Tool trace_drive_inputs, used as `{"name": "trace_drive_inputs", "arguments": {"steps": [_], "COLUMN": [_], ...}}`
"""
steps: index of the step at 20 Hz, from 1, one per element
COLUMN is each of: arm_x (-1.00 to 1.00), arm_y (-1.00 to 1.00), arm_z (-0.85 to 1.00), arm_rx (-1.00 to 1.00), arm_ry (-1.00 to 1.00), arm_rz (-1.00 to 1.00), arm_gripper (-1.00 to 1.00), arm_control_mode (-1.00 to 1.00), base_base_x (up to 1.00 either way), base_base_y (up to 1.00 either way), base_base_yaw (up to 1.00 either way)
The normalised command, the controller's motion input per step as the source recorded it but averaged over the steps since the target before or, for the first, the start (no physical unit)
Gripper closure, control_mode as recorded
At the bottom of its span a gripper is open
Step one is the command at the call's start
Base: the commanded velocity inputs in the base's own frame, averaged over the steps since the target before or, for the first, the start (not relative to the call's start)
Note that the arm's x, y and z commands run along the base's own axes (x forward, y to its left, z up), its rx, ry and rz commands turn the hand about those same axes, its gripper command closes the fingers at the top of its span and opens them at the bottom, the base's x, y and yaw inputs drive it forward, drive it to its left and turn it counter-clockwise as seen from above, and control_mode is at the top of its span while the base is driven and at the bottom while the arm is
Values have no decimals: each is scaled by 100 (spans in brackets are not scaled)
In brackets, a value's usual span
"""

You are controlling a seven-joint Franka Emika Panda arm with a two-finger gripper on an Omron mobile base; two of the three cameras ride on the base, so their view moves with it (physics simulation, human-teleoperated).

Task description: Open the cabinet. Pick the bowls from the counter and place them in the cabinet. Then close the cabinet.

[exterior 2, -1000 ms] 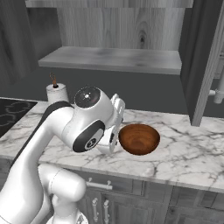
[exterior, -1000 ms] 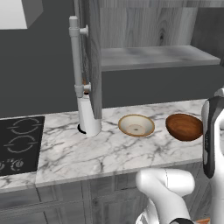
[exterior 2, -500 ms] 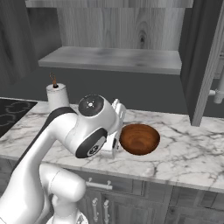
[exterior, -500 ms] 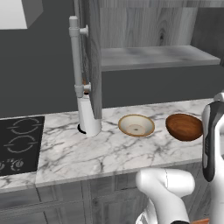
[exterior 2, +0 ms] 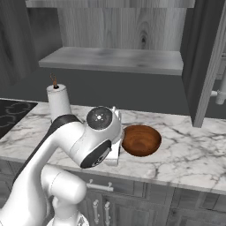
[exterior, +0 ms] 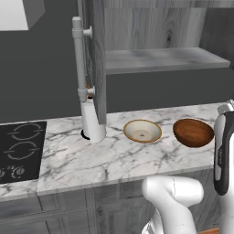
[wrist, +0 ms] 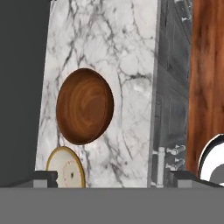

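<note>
Jaws released and spread wide, grasping nothing: in the hand view the two dark fingertips (wrist: 43, 177) sit at opposite bottom corners, with the gripper (wrist: 116, 180) looking down on the white, grey-veined marble bench (wrist: 131, 52). Nearest the tips lies the shallow cream bowl (wrist: 65, 173) with its tan rim, cut off by the lower edge; just beyond it, apart from it, rests the deeper reddish-brown bowl (wrist: 84, 106), glossy and round with a wood-like swirl inside.

From the left base view the same cream bowl (exterior: 142, 131) and brown bowl (exterior: 193, 132) sit side by side on the thick-edged slab (exterior: 91, 160), near but not touching. A white paper-towel roll (exterior: 93, 122) stands upright left of them, and a black cooktop (exterior: 20, 151) with ring marks lies further left. Behind, the grey wood-grain cabinet (exterior: 151, 27) stands open, its left door (exterior: 97, 59) swung out edge-on with a long silver bar handle (exterior: 79, 59), its grey shelf (exterior: 164, 58) bare.

Against a second ago, the bowls and door are unmoved; in the right base view the arm's white elbow (exterior 2: 99, 137) has sunk lower and swung right, toward the brown bowl (exterior 2: 141, 140)
</note>
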Motion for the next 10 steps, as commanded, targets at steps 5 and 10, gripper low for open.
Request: {"name": "trace_drive_inputs", "arguments": {"steps": [5,10], "arm_x": [11,19], "arm_y": [1,1], "arm_z": [-22,-17], "arm_rx": [0,0], "arm_ry": [0,0], "arm_rz": [3,0], "arm_gripper": [-100,-100], "arm_control_mode": [-100,-100], "base_base_x": [0,0], "base_base_y": [0,0], "base_base_yaw": [0,0]}}
